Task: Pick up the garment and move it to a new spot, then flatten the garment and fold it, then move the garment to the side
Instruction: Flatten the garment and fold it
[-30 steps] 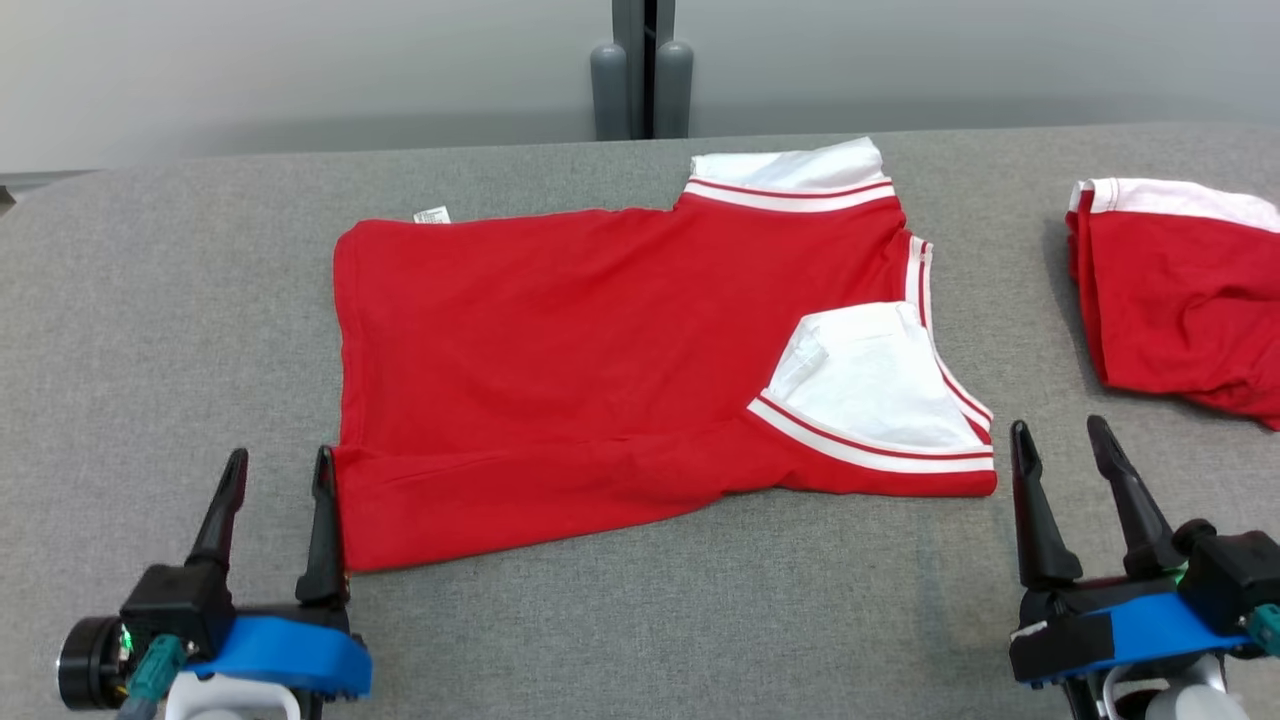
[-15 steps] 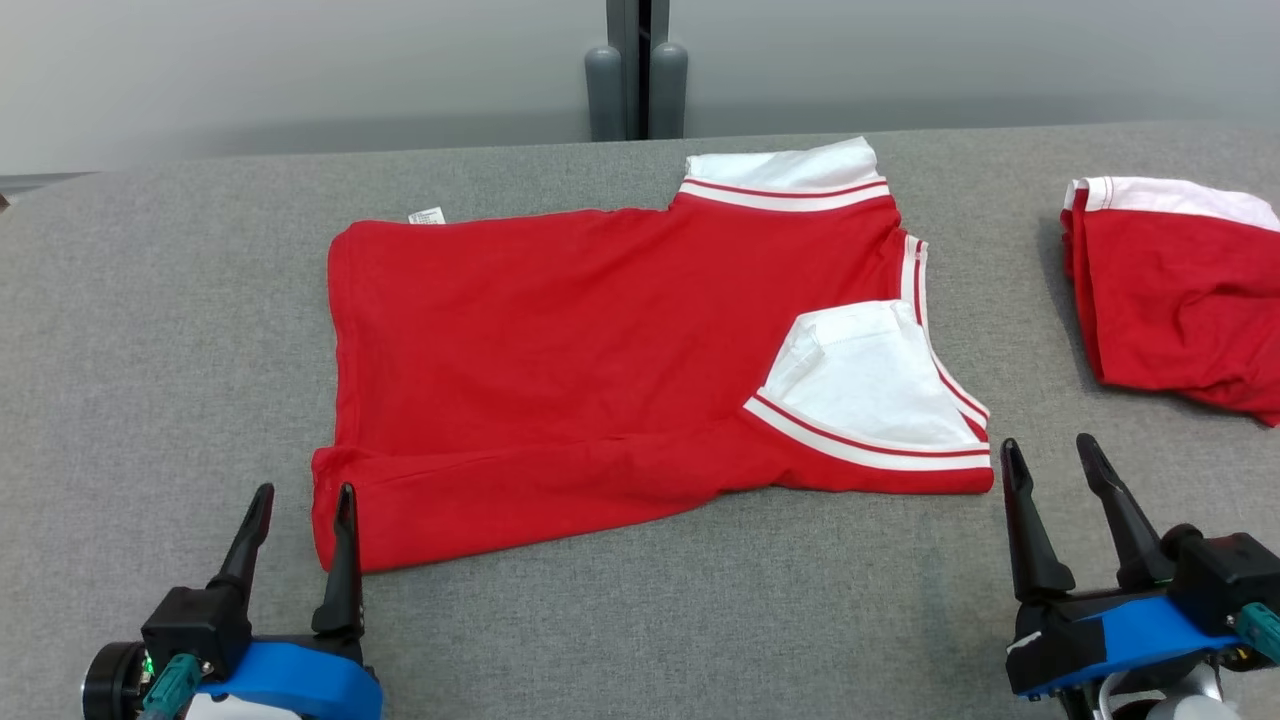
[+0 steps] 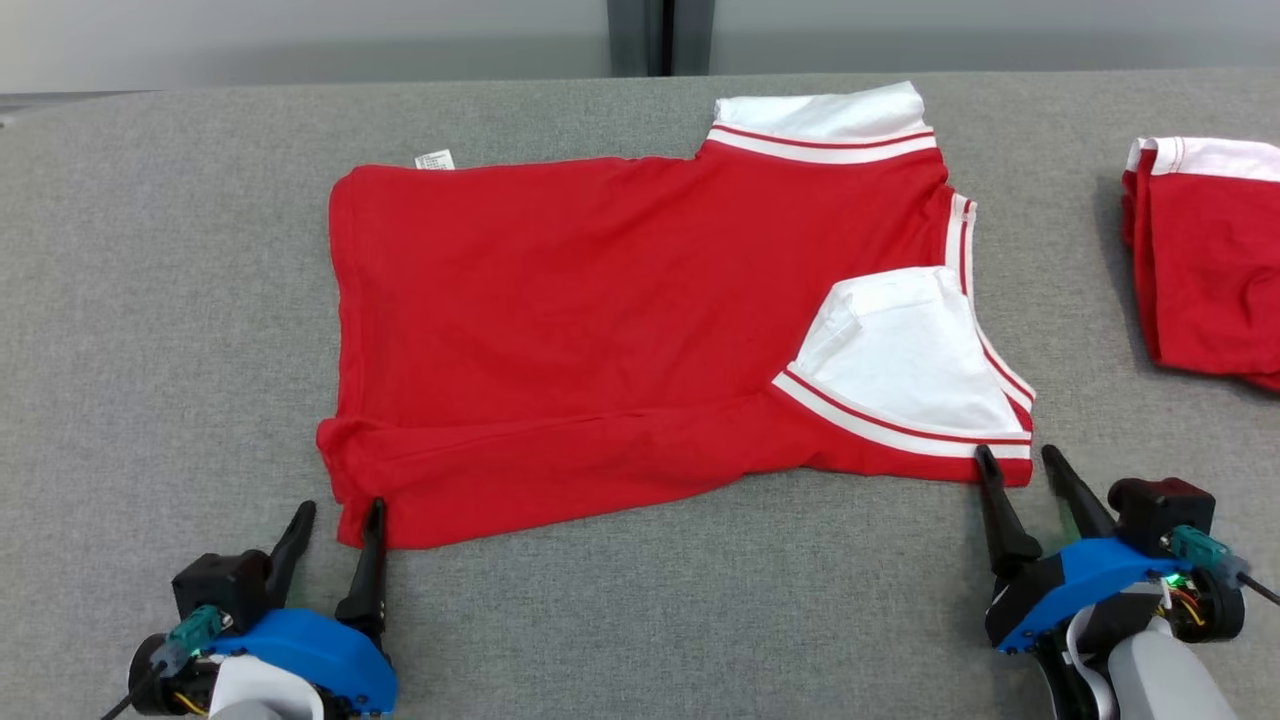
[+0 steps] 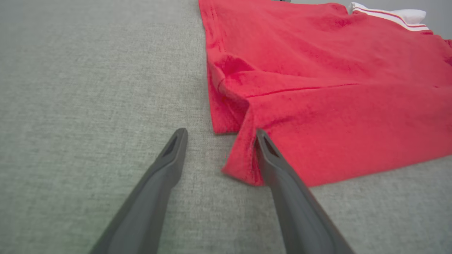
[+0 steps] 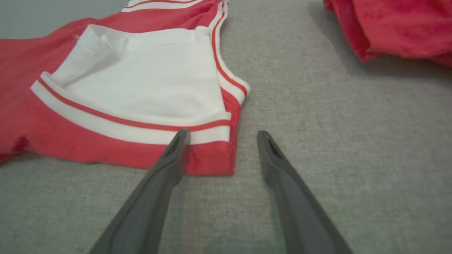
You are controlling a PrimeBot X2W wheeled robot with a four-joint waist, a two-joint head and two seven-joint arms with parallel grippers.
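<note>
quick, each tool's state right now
left tool: open, empty, at a near corner of the red shirt
right tool: open, empty, at its other near corner

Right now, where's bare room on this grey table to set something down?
Widest: grey fabric table left of the red shirt with white striped trim. Also the near strip between left gripper and right gripper. Tightest: the gap toward the second red garment, right.

Bright even light, soft shadows — sharp focus

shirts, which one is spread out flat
The middle shirt, laid out wide with a white sleeve turned onto it. The right shirt lies folded in a small stack.
</note>
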